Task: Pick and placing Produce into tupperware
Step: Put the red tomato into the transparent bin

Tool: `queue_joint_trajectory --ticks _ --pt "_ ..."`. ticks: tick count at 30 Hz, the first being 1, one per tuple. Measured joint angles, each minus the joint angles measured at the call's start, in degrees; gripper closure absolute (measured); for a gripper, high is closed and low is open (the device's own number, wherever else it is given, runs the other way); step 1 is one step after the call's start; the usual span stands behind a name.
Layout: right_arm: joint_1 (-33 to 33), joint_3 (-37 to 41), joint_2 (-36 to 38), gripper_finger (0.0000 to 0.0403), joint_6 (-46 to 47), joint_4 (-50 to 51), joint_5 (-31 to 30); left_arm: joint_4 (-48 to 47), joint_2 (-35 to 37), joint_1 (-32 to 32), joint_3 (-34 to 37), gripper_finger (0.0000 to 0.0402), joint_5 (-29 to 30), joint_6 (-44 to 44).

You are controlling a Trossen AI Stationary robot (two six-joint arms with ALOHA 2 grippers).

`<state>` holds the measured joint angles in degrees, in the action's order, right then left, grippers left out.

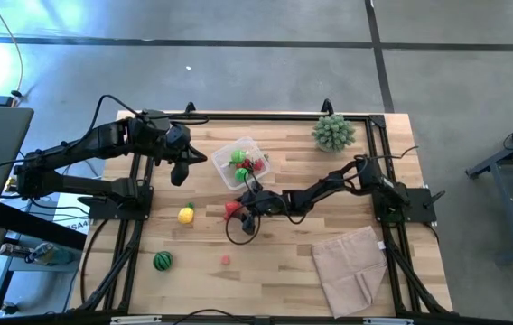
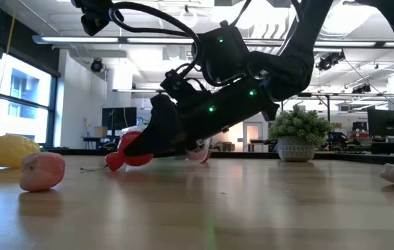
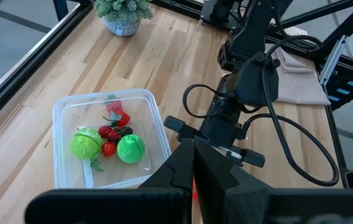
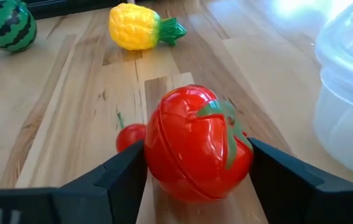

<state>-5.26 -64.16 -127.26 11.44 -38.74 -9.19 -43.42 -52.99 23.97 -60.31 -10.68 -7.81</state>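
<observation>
The right end effector (image 4: 195,171) lies low over the worktop (image 1: 265,262) at centre, its fingers (image 4: 117,177) spread wide on either side of the tomato (image 4: 196,151), which sits on the wood just at 6 o'clock of the tub (image 1: 241,162). From these views I can tell that the pads press on both its sides, so it counts as gripped. A tiny red berry (image 4: 130,135) lies right beside the tomato.

To do this step well, I would hold evenly across the tomato's widest part, keep the berry out of the pinch, and lift straight up before swinging to 12 o'clock over the tub; a round glossy toy may squirt sideways if squeezed off-centre.

The tomato is smooth, shiny plastic with a moulded seam and green calyx. The tub is clear and thin-walled with rounded corners, already holding green rounds and red berries. The pineapple (image 1: 186,215) at 9 o'clock is knobbly; the melon (image 1: 162,261) at 8 o'clock is striped.

The left end effector (image 1: 182,173) waits closed and empty at 9 o'clock of the tub.
</observation>
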Motion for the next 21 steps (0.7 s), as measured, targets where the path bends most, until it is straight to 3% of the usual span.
queue_joint_trajectory --ticks 12,21 --pt "0.0 0.0 6.5 0.016 -3.3 -0.1 -0.1 0.0 0.0 0.0 0.0 0.0401 0.0 0.0" --pt "3.6 0.0 20.7 0.016 -10.6 6.3 -8.3 0.0 0.0 0.0 0.0 0.0401 0.0 0.0"
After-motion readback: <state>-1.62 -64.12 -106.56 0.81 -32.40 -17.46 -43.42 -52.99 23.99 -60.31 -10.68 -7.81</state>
